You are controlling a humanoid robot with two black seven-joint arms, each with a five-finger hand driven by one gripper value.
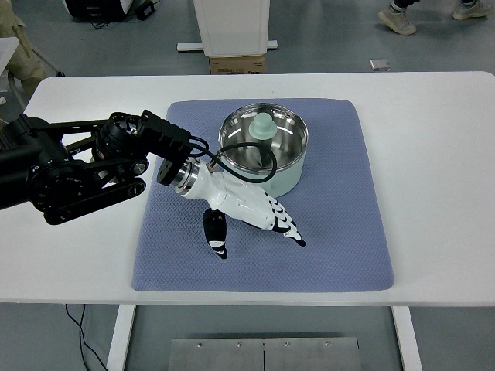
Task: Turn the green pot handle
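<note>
The green pot [264, 150], steel inside, stands on the far middle of a blue mat [332, 232]. A pale green handle [263, 125] sticks up inside the pot. My left hand [254, 230], white with black fingertips, lies low over the mat just in front of the pot's near wall. Its fingers [282, 224] are spread and point right and toward the near edge, and the thumb [216, 236] hangs apart. It holds nothing. Whether the palm touches the pot wall I cannot tell. A black cable loops from the wrist over the pot's near rim.
The black left arm [69, 170] stretches in over the table's left half. The white table [433, 154] surrounds the mat. Beyond the far edge stand a white column base and a cardboard box [237, 63], and a person's shoes show at top right.
</note>
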